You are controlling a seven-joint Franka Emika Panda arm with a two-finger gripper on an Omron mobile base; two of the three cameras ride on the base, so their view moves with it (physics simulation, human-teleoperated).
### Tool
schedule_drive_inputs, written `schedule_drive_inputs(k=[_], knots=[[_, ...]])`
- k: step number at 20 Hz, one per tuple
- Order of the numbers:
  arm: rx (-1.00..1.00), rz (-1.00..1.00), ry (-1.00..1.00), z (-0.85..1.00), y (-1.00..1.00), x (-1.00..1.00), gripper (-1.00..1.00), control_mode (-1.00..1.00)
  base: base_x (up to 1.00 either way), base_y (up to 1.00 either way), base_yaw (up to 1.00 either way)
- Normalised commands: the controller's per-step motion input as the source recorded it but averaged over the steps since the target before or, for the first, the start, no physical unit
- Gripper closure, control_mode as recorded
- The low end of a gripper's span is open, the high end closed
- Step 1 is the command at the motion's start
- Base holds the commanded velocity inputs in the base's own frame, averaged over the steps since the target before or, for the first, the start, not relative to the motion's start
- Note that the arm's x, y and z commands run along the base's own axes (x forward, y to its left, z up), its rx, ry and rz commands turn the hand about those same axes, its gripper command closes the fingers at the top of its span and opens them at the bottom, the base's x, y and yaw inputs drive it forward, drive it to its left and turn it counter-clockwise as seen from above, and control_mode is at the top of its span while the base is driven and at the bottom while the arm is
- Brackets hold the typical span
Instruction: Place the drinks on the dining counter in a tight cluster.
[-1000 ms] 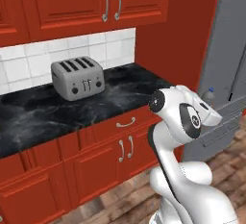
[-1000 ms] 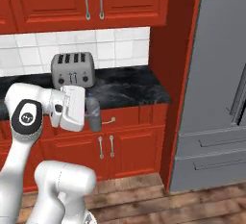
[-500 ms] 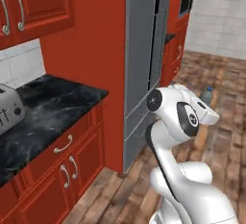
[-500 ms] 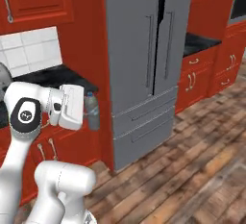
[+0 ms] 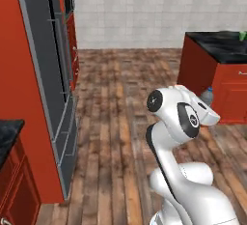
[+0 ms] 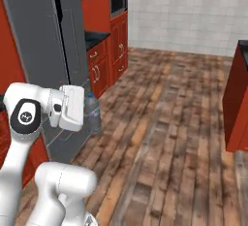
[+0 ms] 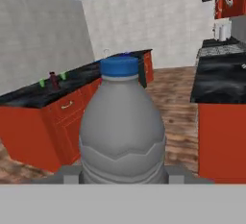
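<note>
while the gripper (image 6: pixel 92 116) is clamped on the small clear bottle (image 7: pixel 122 134), the bottle sits upright between the jaws, carried above the wood plank floor (image 6: pixel 160 137); bottle is ribbed, rounded-shouldered translucent plastic with a blue screw cap (image 7: pixel 119 67), no label readable; dining counter (image 7: pixel 57 91) stands well apart, glossy black veined slab over red drawers; grey fridge (image 5: pixel 55 89) stands off to the robot's left
</note>
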Motion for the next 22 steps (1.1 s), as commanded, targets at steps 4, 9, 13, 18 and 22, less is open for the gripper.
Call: schedule_drive_inputs(k=[4, 9, 13, 18, 22], knots=[[0.0, 0.0, 0.0, 0.0, 0.0, 0.0, 1.0, 1.0, -0.08, 0.01, -0.86], [0.0, 0.0, 0.0, 0.0, 0.0, 0.0, 1.0, 1.0, -0.01, 0.0, -0.88], [0.0, 0.0, 0.0, 0.0, 0.0, 0.0, 1.0, 1.0, 0.26, 0.0, -0.57], [0.0, 0.0, 0.0, 0.0, 0.0, 0.0, 1.0, 1.0, 0.5, -0.03, -0.31], [0.0, 0.0, 0.0, 0.0, 0.0, 0.0, 1.0, 1.0, 0.67, 0.0, -0.26]])
